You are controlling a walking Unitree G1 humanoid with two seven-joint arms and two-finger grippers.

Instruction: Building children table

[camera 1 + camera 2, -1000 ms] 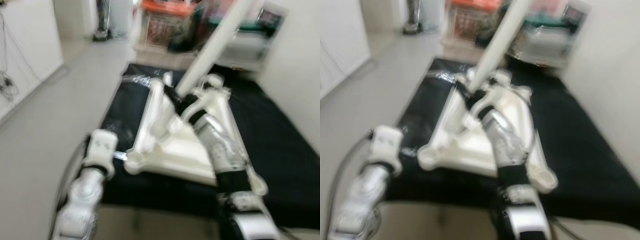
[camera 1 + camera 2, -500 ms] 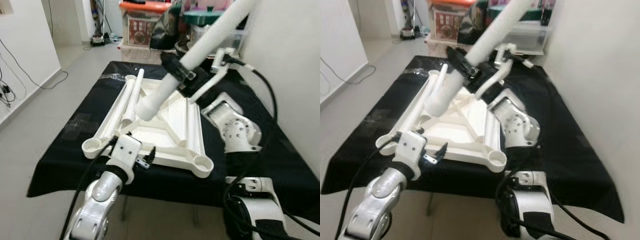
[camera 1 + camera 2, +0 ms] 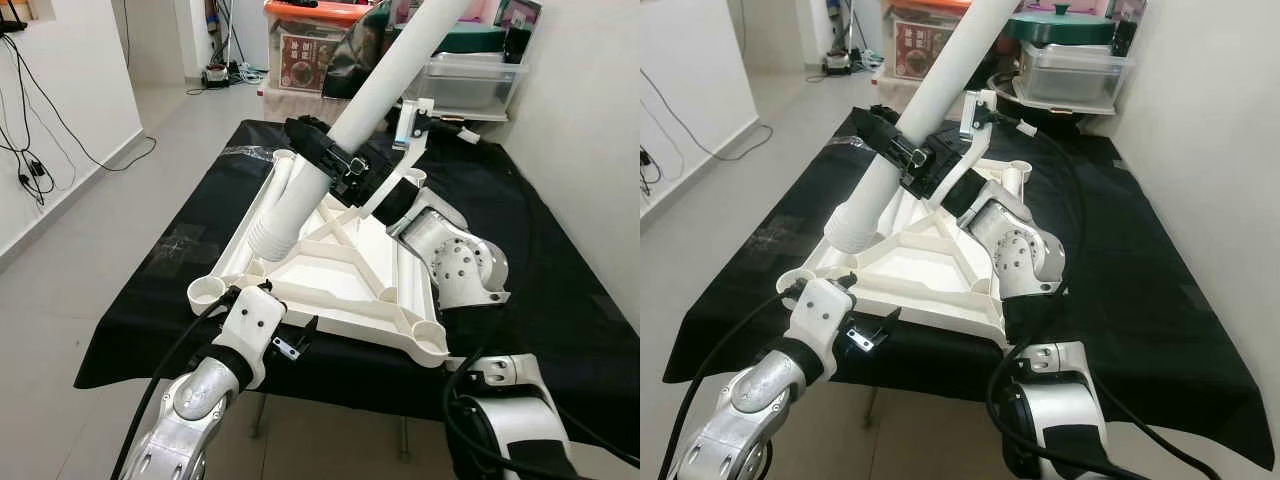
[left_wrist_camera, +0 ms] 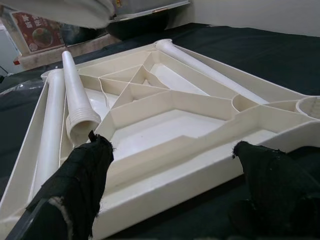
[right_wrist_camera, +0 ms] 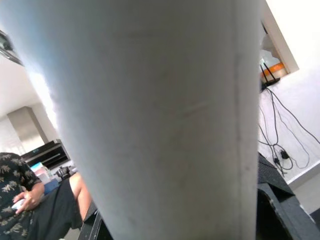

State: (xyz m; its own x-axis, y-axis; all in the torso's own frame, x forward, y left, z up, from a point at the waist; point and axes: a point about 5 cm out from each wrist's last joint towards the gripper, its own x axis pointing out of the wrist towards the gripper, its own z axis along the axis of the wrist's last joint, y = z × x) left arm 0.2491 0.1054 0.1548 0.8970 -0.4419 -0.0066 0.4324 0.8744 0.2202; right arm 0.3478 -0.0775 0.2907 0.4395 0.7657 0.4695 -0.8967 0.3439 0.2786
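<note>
Right gripper (image 3: 335, 165) clamps the white table leg (image 3: 350, 125), tilted above the upturned tabletop (image 3: 335, 265). Left gripper (image 4: 170, 165), fingers wide, faces its near edge (three legs lie inside). Right wrist glimpses a seated person (image 5: 30, 200).

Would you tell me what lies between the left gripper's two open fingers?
In the left wrist view, the near edge of the upturned white tabletop spans the gap of the left gripper.
</note>
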